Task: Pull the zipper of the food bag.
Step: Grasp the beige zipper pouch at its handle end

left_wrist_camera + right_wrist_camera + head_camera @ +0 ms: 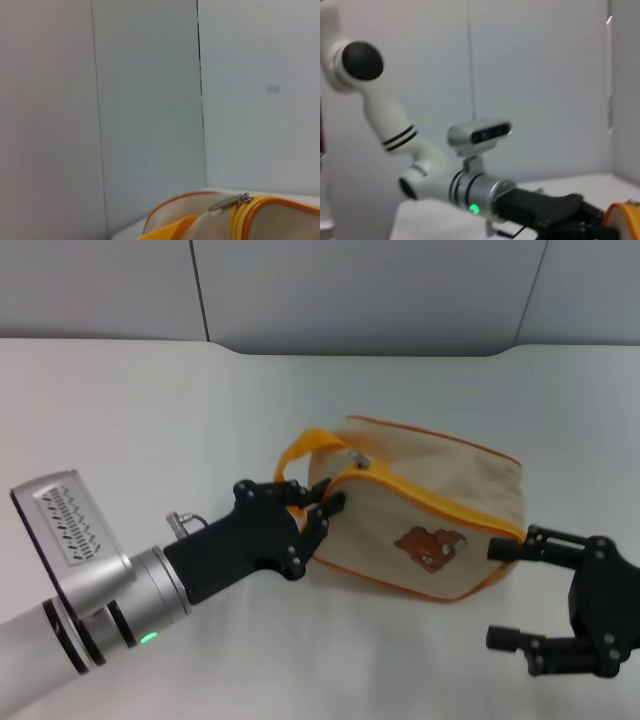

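Observation:
The beige food bag (450,490) lies on the white table, bear picture facing me. Its yellow-orange zipper (440,505) runs along the top edge, and the silver pull tab (359,459) sits at the bag's left end beside the orange loop handle (298,448). My left gripper (325,502) is pressed against that left end, just below the tab. The left wrist view shows the pull tab (230,202) lying free on the zipper (240,215). My right gripper (497,595) stands open at the bag's right end, its upper finger (510,548) at the bag's corner.
A grey panelled wall (360,290) rises behind the table's far edge. The right wrist view looks across at my left arm (470,192) and a sliver of the orange bag edge (626,220). Bare table lies left of and in front of the bag.

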